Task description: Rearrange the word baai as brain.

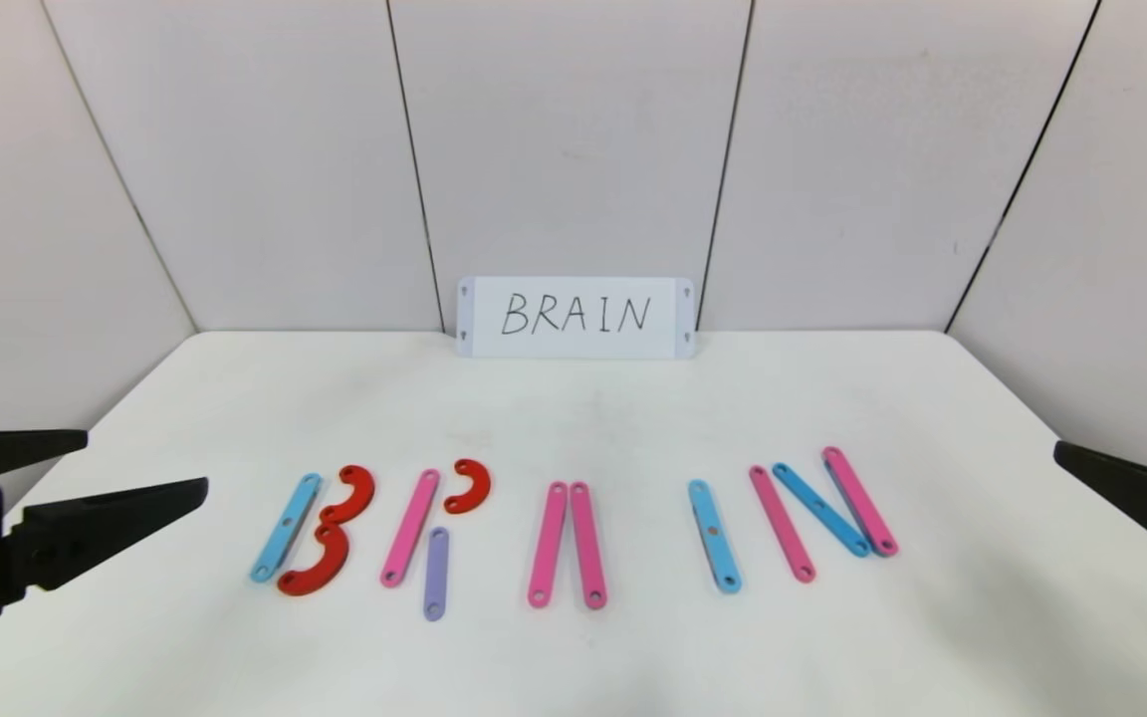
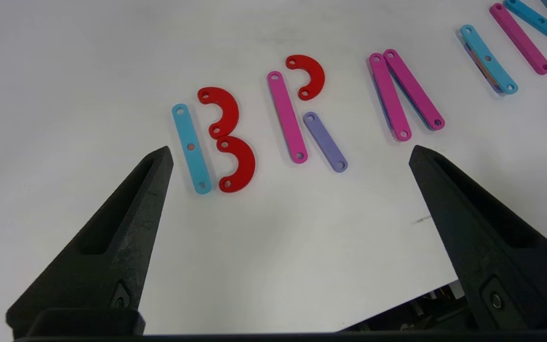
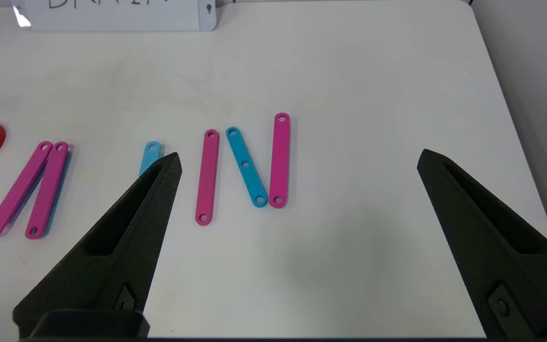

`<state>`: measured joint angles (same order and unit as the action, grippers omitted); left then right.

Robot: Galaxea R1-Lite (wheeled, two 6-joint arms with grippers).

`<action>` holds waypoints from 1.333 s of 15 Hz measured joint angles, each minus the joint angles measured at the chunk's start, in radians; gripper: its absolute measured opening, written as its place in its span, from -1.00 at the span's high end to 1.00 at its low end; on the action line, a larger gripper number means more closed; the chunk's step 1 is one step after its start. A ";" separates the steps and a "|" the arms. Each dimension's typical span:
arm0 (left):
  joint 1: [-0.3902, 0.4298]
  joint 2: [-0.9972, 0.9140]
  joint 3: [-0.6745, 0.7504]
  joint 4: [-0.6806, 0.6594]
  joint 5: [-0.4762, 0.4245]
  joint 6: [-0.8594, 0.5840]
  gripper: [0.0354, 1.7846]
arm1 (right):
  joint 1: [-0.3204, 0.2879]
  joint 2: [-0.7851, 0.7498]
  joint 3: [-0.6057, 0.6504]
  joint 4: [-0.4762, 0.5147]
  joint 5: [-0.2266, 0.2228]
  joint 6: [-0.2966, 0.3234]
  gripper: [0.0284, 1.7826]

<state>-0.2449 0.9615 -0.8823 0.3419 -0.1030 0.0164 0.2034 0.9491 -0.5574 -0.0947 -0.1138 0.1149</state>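
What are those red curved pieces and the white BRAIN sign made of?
The red curves look like flat moulded plastic: even matte colour, clean round holes. The white sign seems a smooth stiff card or plastic board; which one I cannot tell.

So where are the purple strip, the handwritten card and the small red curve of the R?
purple strip (image 1: 435, 574): head view, middle of the strip.
handwritten card (image 1: 575, 342): head view, blank lower edge under the writing.
small red curve (image 1: 475, 487): head view, outer bend of the C.
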 joint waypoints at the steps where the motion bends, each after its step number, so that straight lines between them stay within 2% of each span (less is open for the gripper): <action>1: 0.000 -0.048 0.023 0.013 0.015 0.000 -0.95 | -0.001 -0.029 0.008 0.000 -0.001 0.000 -0.95; 5: 0.000 -0.257 0.120 0.061 0.089 0.001 -0.95 | -0.012 -0.198 0.056 0.008 -0.014 -0.002 -0.95; 8: 0.009 -0.412 0.154 0.126 0.156 0.000 -0.95 | -0.115 -0.342 0.079 0.072 -0.014 -0.014 -0.95; 10: 0.064 -0.490 0.161 0.158 0.183 -0.004 -0.95 | -0.180 -0.440 0.095 0.128 -0.011 -0.030 -0.95; 12: 0.137 -0.560 0.162 0.191 0.186 -0.007 -0.95 | -0.219 -0.532 0.125 0.150 -0.003 -0.054 -0.95; 16: 0.214 -0.713 0.164 0.264 0.189 -0.004 -0.95 | -0.227 -0.693 0.217 0.140 0.008 -0.167 -0.95; 20: 0.234 -0.878 0.238 0.274 0.180 0.004 -0.95 | -0.213 -0.837 0.301 0.133 0.017 -0.181 -0.95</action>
<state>-0.0104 0.0836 -0.6440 0.6162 0.0768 0.0200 -0.0096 0.1126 -0.2568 0.0383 -0.0966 -0.0662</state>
